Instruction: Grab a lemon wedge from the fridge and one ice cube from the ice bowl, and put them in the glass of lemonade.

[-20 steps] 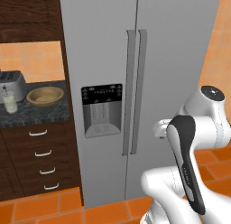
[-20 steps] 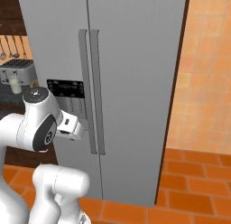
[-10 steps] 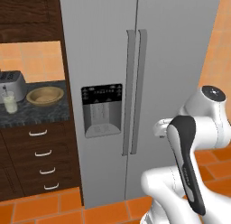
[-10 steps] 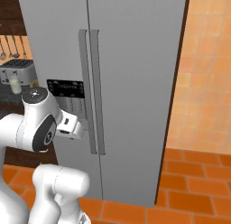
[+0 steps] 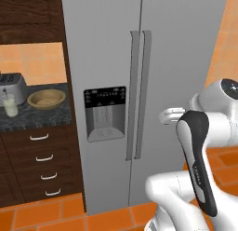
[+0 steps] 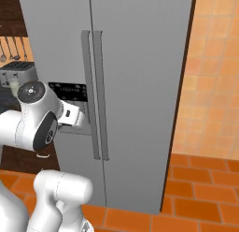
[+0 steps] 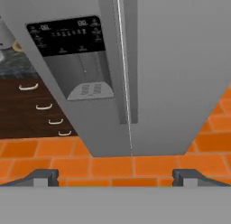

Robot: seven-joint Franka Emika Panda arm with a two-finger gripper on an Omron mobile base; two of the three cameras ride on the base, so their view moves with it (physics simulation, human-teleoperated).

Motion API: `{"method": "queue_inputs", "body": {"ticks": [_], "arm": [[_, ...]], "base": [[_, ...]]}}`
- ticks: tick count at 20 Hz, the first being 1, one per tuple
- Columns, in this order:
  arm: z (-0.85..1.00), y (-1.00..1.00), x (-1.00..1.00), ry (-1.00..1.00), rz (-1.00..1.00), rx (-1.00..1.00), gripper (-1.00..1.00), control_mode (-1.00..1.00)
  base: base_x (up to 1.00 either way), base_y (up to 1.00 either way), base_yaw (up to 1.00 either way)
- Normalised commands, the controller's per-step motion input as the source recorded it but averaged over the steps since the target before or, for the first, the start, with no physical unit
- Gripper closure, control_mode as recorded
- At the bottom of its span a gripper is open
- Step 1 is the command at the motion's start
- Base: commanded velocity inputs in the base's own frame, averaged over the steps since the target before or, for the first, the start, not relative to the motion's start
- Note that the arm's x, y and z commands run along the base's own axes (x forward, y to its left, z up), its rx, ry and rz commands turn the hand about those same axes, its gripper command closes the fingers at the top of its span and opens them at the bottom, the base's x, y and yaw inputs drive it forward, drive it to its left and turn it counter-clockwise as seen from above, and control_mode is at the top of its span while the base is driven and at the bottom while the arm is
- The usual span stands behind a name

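While the gripper hung spread and empty, the fridge ahead of it stood shut, the ice bowl and glass of lemonade sat far left; nothing fetched yet.

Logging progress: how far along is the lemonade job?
Nothing looks done yet. The fridge has both doors shut, so no lemon wedge is out. The gripper is open and empty, facing the fridge handles. The ice bowl and the glass of lemonade sit on the counter, both steps pending.
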Motion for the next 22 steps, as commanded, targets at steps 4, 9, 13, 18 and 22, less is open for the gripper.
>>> {"method": "queue_inputs", "body": {"ticks": [4,9,13,18,22], "arm": [[0.56,0.07,0.63,0.25,0.0,-0.13,-1.0,-1.0],[0.16,-0.02,0.69,0.15,0.0,-0.06,-1.0,-1.0],[-0.05,0.03,0.12,-0.24,0.0,-0.03,-1.0,-1.0],[0.0,0.42,0.13,-0.21,0.04,-0.08,-1.0,-1.0],[0.0,0.0,0.02,-0.12,-0.04,0.02,-1.0,-1.0]], "base": [[0.0,0.0,0.0],[0.0,0.0,0.0],[0.0,0.0,0.0],[0.0,0.0,0.0],[0.0,0.0,0.0]]}}
